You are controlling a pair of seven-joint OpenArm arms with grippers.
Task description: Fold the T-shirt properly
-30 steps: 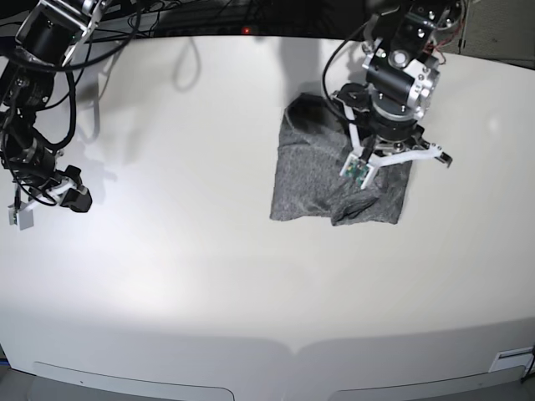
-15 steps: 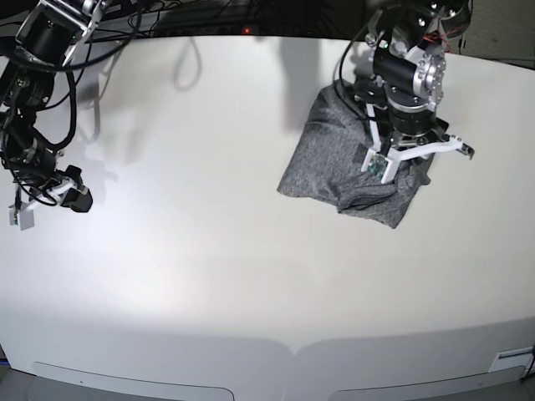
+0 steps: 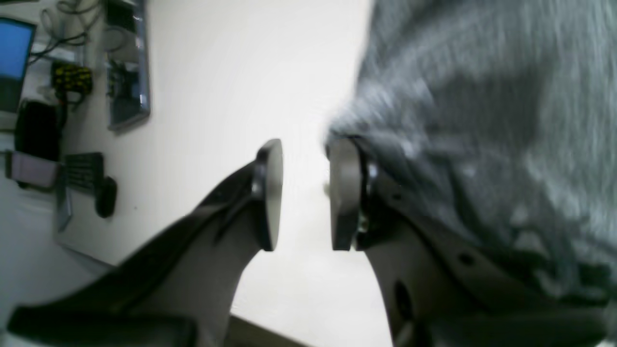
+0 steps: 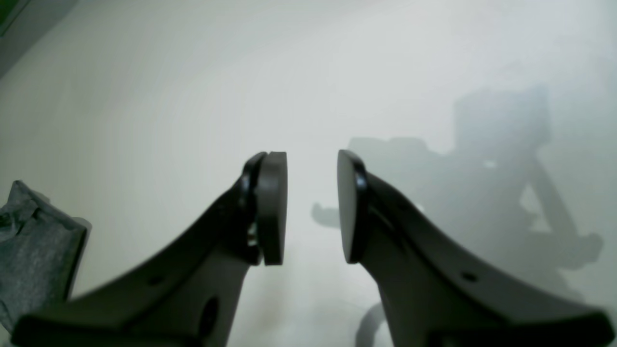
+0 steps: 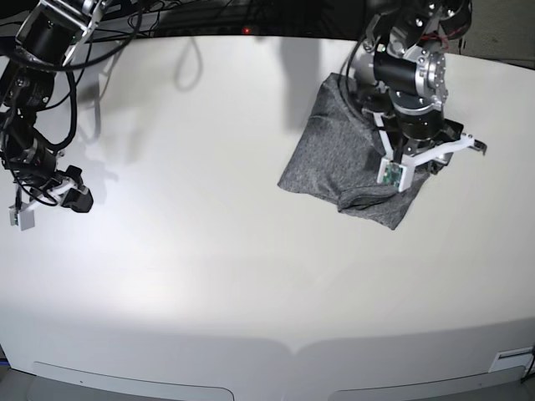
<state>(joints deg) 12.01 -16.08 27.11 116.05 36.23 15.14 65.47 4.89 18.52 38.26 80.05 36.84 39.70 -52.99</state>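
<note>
1. Left wrist view: the left hand (image 3: 300, 195) has its pads a narrow gap apart with only bare counter (image 3: 231, 96) showing between them, so it grips nothing. The T-shirt (image 3: 482, 106) fills the right of this view, its edge lying against the outer side of one finger; motion blur hides the finer detail.

2. Right wrist view: the right hand (image 4: 312, 209) is partly open and empty above bare counter. A corner of grey cloth shows at the near left edge.

3. Base view: the T-shirt (image 5: 334, 159) lies at the far right as a compact, slanted bundle with a rumpled lump at its near edge. The folding looks mostly done; squaring and smoothing seem left. The right hand (image 5: 79, 199) hangs well apart on the left.
</note>
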